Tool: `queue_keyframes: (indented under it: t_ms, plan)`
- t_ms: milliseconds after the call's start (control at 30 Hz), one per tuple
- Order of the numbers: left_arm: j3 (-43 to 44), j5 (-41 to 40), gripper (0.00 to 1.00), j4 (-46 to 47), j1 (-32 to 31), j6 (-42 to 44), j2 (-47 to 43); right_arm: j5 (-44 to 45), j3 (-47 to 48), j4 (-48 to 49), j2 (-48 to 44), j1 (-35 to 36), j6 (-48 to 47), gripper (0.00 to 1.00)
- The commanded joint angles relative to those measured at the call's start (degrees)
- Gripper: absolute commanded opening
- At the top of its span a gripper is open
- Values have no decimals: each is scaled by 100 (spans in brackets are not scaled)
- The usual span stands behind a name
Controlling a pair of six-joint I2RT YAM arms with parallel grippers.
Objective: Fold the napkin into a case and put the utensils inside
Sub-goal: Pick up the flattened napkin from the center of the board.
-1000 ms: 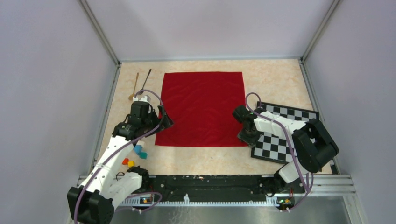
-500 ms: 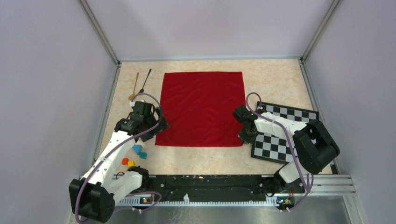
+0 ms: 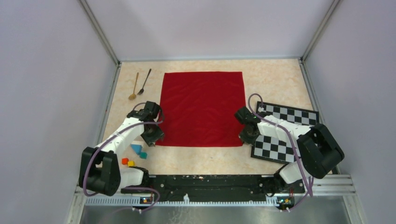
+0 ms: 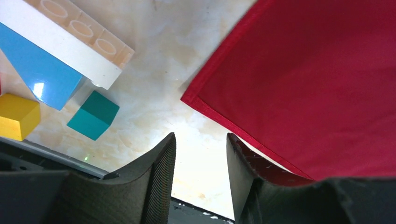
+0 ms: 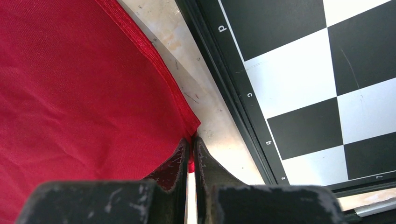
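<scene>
A pale, marble-patterned worktop (image 3: pixel 280 79) sits between plain lilac walls, and the napkin (image 3: pixel 202 108) lies flat and fully spread in the middle of it.

The two spoons lie well off the napkin's far left corner, the gold spoon (image 3: pixel 134 86) just outside the black spoon (image 3: pixel 144 81). The chequered mat (image 3: pixel 285 135) lies just beside the napkin's right edge, and the small coloured blocks (image 3: pixel 135 151) are near its near left corner.

Your right fingers (image 5: pixel 170 170) are pinched tight on the napkin's near right corner, with the red hem caught between them. Your left fingers (image 4: pixel 154 186) stand at a middling gap at the near left corner. Only bare worktop shows between them, and the cloth's near edge runs under one of them. They hold nothing.

Judge the napkin as light, limp cloth. It will sag and crease between any two held points, and it will likely slide on this smooth surface if you drag it by one side. The stitched hem is the firmest part, so take hold at the corners, right across the hem, as the right side does. Seat the left corner well between the left fingers so both near corners can rise together and the fold stays square.

The spoons look thin, hard and light, and they lie flat. Expect them to slip, and take each one across its handle.
</scene>
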Motion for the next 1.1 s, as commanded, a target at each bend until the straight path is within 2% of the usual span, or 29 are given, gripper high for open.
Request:
queue_keyframes:
  t_ms: [0,267,733,900,1000,1067]
  plan:
    - [149,-214,50,-214,-4,-459,380,-75,-241,370,20,-21,-73,0]
    - [131,-466,55,141,1,-569,974,-120,-282,523,-42,-31,-231,0]
    - [-103,-543,55,909,37,-423,1509,-160,-459,524,-176,-33,-169,0]
    - [-451,-379,42,1379,81,-435,1303,-126,-498,466,-273,-31,-161,0]
    - [-570,-215,25,1657,101,-348,1049,-93,-492,441,-347,-36,-242,0]
    - [-579,-158,7,1718,114,-291,865,-99,-497,486,-432,-32,-394,0]
